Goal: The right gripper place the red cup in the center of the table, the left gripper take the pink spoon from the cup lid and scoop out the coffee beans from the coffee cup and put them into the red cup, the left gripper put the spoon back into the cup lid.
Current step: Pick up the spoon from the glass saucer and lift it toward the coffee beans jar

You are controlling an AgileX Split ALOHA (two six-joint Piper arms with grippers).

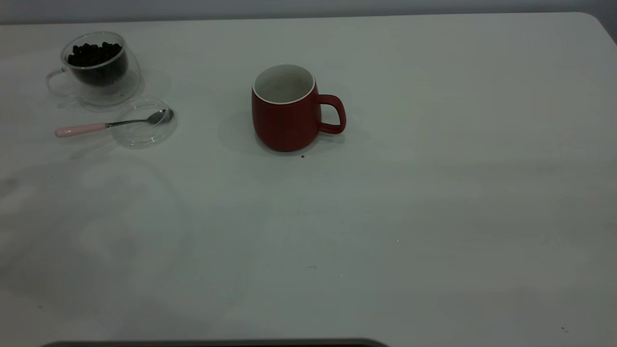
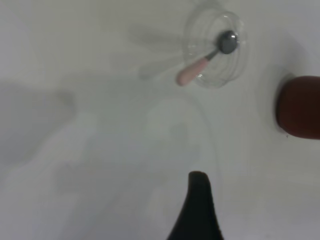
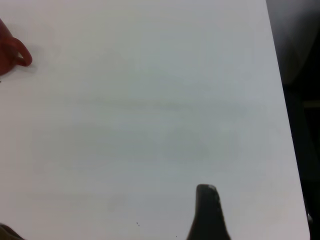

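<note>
The red cup [image 1: 285,110] stands mid-table [image 1: 434,217]; spoon [image 1: 111,124] on lid [image 1: 144,136] near the left edge. Broad bare surface right. Both hands' states: empty; open or closed, cannot tell.

A bare indoor test bench rather than a lived-in kitchen: a broad plain white tabletop [image 1: 434,202] against a blank grey wall [image 1: 308,7] at 12 o'clock, carrying only a few coffee things toward 10 o'clock.

We only catch one dark finger of the left gripper [image 2: 199,210] and one of the right gripper [image 3: 209,215], both hanging above the table, holding nothing.
</note>
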